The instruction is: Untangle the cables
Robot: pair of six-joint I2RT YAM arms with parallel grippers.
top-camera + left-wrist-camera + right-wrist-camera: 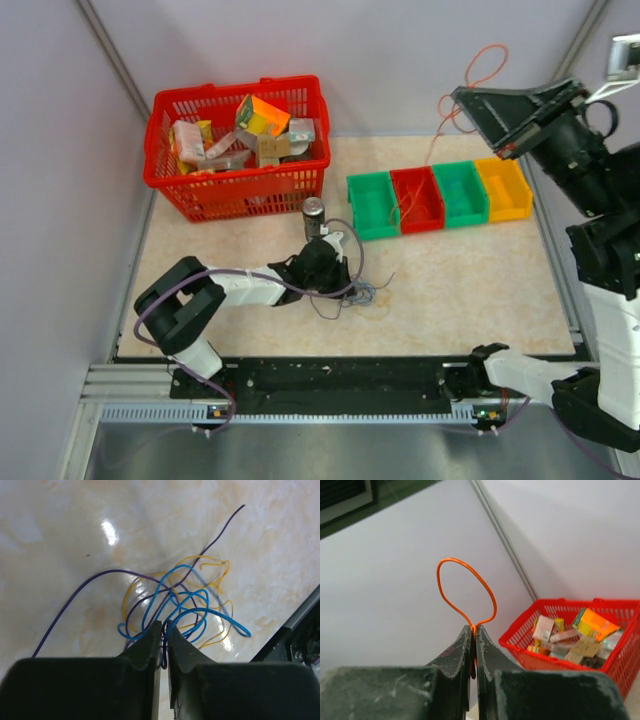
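— Left gripper (163,627) sits low on the table (470,290), its fingers pressed almost together on a dark strand at the near side of the cables (185,605). What worries you?
— That pinch may take in more than one strand, since blue and purple cross right at the tips. Pull from there and my guess is the loops cinch into a knot instead of opening
— And the other arm?
— Right gripper (473,628) is clamped on the orange cable (452,559), held high at the far right with a loop standing above its tips. The cable drops toward the red bin (415,200). Whether it runs on into the tangle I cannot tell. If it does, lifting higher could drag the whole heap, or catch on the bin's rim
— Room to work?
— Bare table lies between the tangle and the near rail (330,385), and more opens to the tangle's right. Going away from us is tighter: a small can (314,215) stands just behind the left gripper, and the red basket (230,190) is beyond it to the left. A careless sweep that way likely tips the can. Walls close in on both sides
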